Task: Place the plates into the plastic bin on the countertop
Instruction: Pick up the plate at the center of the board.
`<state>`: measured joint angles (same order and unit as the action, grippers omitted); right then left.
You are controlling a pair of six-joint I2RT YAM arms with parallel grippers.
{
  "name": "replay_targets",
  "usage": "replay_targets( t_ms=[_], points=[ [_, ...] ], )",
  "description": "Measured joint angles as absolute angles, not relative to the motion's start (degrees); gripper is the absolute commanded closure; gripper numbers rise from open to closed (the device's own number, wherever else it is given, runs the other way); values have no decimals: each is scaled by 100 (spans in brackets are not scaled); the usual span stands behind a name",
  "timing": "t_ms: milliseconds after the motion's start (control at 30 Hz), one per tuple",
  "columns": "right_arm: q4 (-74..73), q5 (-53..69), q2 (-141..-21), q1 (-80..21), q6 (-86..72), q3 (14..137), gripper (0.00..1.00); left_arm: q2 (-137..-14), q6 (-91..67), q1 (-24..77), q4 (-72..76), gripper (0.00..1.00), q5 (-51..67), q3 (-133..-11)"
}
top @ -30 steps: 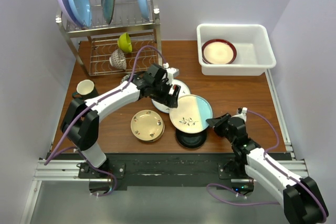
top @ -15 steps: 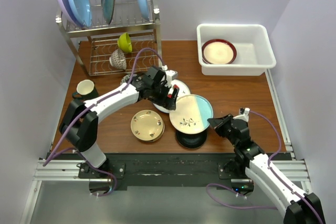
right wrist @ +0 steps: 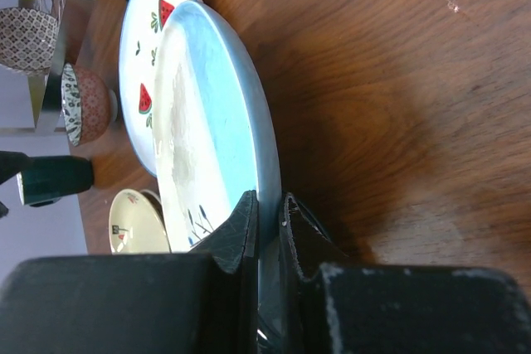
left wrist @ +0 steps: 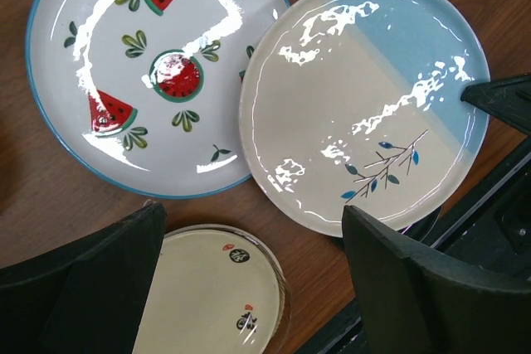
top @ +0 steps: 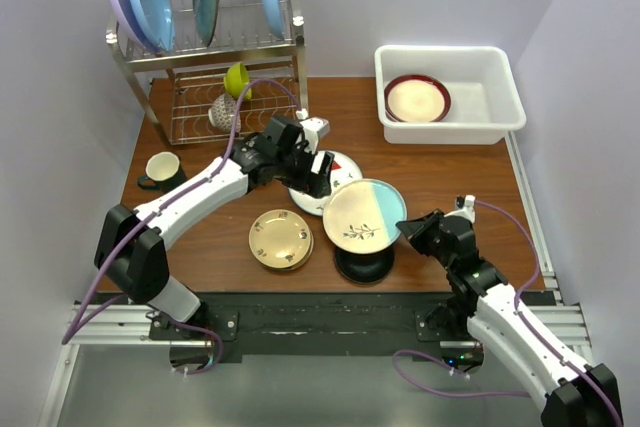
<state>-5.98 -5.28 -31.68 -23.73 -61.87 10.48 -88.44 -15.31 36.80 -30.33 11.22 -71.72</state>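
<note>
The cream-and-teal plate (top: 364,215) has its near rim pinched between the fingers of our right claw (top: 407,231), which has tightened onto it since a second ago. Our left claw (top: 318,173), jaws wide and holding nothing, has drawn back slightly above the watermelon plate (left wrist: 158,72). Under the held plate lies a black plate (top: 363,265), left of it a gold-tan plate (top: 280,239), all on the wood-grain countertop (top: 450,172) between pale walls. Far beyond our right claw, the plastic bin (top: 447,50) holds a maroon-rimmed plate (top: 417,99).

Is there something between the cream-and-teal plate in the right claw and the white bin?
Nothing visible. Only bare countertop lies between the cream-and-teal plate, pinched by the right claw, and the plastic bin at the far right.
</note>
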Motion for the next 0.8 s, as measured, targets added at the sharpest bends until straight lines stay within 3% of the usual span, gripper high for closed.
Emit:
replay_targets(
  t_ms=[800],
  points=[
    [-1094,-709,-3798,-2373,-5769,2574,100,-8213,-1527,3017,-3238,5,1092,-7448]
  ],
)
